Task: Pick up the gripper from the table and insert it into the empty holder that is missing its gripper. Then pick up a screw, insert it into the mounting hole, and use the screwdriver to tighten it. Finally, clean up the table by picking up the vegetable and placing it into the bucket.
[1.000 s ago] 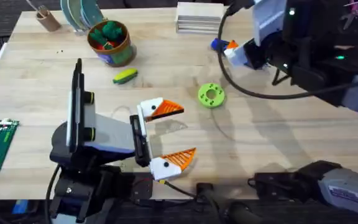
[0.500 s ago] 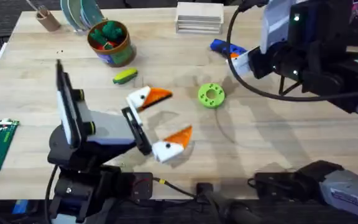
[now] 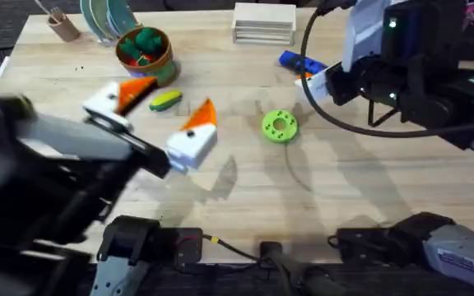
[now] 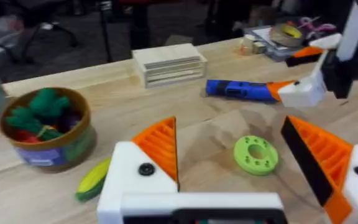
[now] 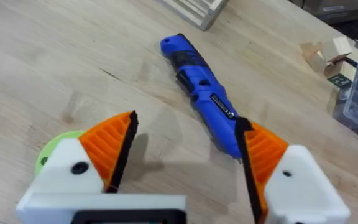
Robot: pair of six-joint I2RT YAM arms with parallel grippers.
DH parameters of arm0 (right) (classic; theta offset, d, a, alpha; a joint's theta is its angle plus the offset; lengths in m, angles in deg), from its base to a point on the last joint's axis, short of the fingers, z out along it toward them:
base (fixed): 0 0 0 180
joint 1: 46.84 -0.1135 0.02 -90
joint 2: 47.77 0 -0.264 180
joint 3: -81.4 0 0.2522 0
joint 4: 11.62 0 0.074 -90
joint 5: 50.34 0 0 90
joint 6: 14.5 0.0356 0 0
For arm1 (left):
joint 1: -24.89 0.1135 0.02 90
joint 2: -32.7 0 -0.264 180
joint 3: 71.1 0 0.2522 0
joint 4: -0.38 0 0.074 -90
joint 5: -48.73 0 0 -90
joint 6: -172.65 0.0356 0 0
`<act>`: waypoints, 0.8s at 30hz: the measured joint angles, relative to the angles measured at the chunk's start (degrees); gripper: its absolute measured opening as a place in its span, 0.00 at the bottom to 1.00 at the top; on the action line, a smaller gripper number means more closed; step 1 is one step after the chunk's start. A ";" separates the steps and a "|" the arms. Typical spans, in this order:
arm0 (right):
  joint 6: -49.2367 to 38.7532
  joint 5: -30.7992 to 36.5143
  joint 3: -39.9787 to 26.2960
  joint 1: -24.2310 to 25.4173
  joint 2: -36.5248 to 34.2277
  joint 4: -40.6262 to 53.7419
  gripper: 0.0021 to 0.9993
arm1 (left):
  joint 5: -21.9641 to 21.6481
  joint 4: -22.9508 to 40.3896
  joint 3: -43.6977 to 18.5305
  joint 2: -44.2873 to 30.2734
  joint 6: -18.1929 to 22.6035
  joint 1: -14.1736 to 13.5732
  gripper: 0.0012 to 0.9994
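- My left gripper (image 3: 161,119) has white angular plastic fingers with orange ribbed pads; its jaws stand wide apart with nothing between them, hanging above the table (image 3: 245,205) just on the near side of the vegetable.
- The table is pale wood with a visible grain, matte and smooth.
- The vegetable (image 3: 165,100) is a small oblong toy, yellow with a green end, lying flat just on the near side of the bucket.
- The bucket (image 3: 145,57) is a round tub with an orange-brown rim and a blue-green printed side; soft green and red toys sit inside it. I cannot read the print.
- A bright green round disc (image 3: 280,126) with a centre hole and small holes around it lies flat, well to the right of the vegetable.
- My right gripper (image 5: 182,165) is built the same, white blocks with black screw heads and orange ribbed wedges; its jaws are wide open and hold nothing, poised over the screwdriver's tip end.
- The screwdriver (image 5: 201,93) is a stubby bright blue handle with a black band and a small white label I cannot read. It lies flat on the table beyond the green disc, far to the right of the bucket.
- A stack of pale wooden slats (image 3: 263,22) sits at the far edge, just beyond the screwdriver.
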 joint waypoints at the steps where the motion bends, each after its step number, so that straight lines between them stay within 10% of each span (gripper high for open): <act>1: 0.01 -0.10 0.00 0.00 0.00 -0.02 0.99 | -1.23 2.13 -3.07 -2.41 0.92 0.00 1.00; 10: 0.21 -0.33 0.00 0.00 0.00 0.00 0.99 | -11.43 21.34 -22.25 -24.02 12.05 0.00 1.00; 24: 0.41 -0.35 0.00 0.00 0.00 3.52 0.99 | -18.57 22.56 -26.22 -52.77 16.74 0.00 0.99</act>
